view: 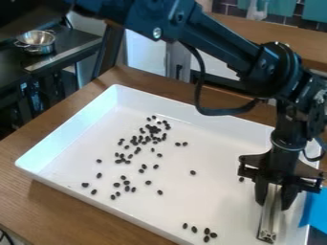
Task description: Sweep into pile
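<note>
The gripper (273, 194) hangs over the right part of the white tray (223, 191), shut on a silver metal bar (269, 217) lying flat along the tray's floor. Small black beans (153, 129) lie scattered on the tray, densest in its upper middle and looser toward the left and centre. A small group of beans (207, 231) lies near the front edge, left of the bar. One bean (241, 179) is just left of the gripper.
Raised walls surround the tray, which rests on a brown wooden table (76, 210). A blue object (315, 210) touches the tray's right side. At the upper left, a metal pot (37, 42) stands on a dark toy stove. The arm spans the top of the view.
</note>
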Motion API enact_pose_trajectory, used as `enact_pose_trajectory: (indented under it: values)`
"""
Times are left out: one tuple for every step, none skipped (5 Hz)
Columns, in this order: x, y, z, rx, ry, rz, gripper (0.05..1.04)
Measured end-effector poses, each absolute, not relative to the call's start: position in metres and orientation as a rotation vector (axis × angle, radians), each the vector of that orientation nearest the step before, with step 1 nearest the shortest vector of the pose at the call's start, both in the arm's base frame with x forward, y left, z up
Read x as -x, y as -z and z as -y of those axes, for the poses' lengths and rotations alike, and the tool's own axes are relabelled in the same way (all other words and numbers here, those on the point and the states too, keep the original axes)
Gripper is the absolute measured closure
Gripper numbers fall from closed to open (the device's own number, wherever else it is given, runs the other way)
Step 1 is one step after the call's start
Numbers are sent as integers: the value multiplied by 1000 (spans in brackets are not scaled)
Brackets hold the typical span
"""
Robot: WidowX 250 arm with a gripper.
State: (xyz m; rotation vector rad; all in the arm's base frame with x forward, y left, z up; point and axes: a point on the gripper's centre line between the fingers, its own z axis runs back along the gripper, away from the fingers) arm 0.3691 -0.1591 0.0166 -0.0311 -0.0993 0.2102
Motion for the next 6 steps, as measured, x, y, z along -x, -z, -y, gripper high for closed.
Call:
enact_pose_trajectory:
  values:
    - [-369,-16,140,19,-215,80,701]
    - [-369,-14,109,3,-228,100,702]
    - [-365,-13,79,-7,-206,116,702]
    - [-355,-13,37,-32,-193,118,702]
    - [-348,-12,6,-61,-151,111,702]
    - [-347,-12,-42,-120,-137,108,702]
